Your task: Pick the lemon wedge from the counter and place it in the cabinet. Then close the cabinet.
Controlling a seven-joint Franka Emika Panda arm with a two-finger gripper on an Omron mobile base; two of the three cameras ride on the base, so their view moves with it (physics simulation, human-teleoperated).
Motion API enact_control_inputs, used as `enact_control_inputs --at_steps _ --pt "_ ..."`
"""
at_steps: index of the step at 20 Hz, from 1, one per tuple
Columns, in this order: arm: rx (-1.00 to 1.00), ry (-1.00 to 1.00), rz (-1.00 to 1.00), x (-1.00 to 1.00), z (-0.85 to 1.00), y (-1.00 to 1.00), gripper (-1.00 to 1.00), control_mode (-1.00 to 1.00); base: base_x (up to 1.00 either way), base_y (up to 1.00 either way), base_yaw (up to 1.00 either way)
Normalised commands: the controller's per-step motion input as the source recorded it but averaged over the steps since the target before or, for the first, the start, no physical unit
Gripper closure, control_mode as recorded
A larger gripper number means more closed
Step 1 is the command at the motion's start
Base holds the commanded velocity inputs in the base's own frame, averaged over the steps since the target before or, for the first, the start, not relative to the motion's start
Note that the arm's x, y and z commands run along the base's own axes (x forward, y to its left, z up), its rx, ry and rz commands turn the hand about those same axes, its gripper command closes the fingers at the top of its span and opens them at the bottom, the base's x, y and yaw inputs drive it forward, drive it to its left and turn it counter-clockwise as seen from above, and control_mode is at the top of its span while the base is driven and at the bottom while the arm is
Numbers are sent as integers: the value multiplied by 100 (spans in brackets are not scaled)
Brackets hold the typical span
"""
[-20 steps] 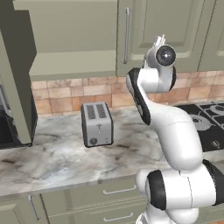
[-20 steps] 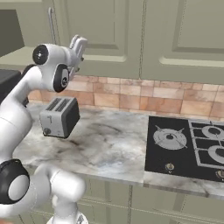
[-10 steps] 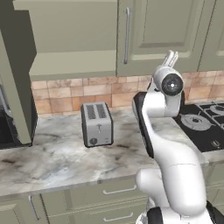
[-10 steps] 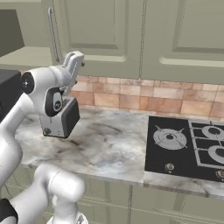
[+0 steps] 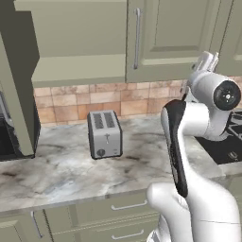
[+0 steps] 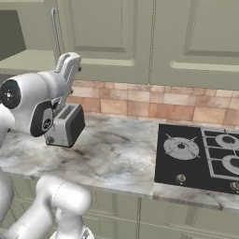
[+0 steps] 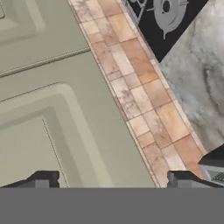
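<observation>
The lemon wedge is out of view. The olive-green cabinet (image 5: 71,71) stands open at the left, its shelf bare, and its door (image 5: 19,94) is swung out toward me. My gripper (image 5: 208,60) is raised in front of the closed doors to the right of that opening, above the marbled counter (image 5: 61,170). From the right it appears as the gripper (image 6: 70,63) near the long bar handle (image 6: 55,28). In the hand view the gripper (image 7: 113,181) is open, with its fingertips (image 7: 43,179) wide apart, nothing between them, facing a door panel (image 7: 52,109).
A silver toaster (image 5: 105,134) stands on the counter against the tiled backsplash (image 5: 123,97); the toaster (image 6: 65,126) is well to the left of my hand. The black stovetop (image 6: 200,154) lies to the right. Green drawers (image 5: 118,212) run under the counter edge.
The arm has swung to the right in the left base view and its elbow has dropped. The hand stays high before the cabinet doors, open and empty.
</observation>
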Motion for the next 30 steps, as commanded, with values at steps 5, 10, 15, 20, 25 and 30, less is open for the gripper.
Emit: enact_control_inputs --at_steps 5,10,15,20,25,30 --pt "0 31 20 -100 3 64 -100 -100 0 0 0" --pt "0 22 15 -100 0 73 -100 -100 0 0 0" --pt "0 7 13 -100 0 81 -100 -100 0 0 0" --pt "-3 0 10 -100 0 83 -100 -100 0 0 0" --pt "-7 0 8 -89 0 76 -100 -100 0 0 0" --pt "-11 -2 8 -22 -20 88 -100 -100 0 0 0"
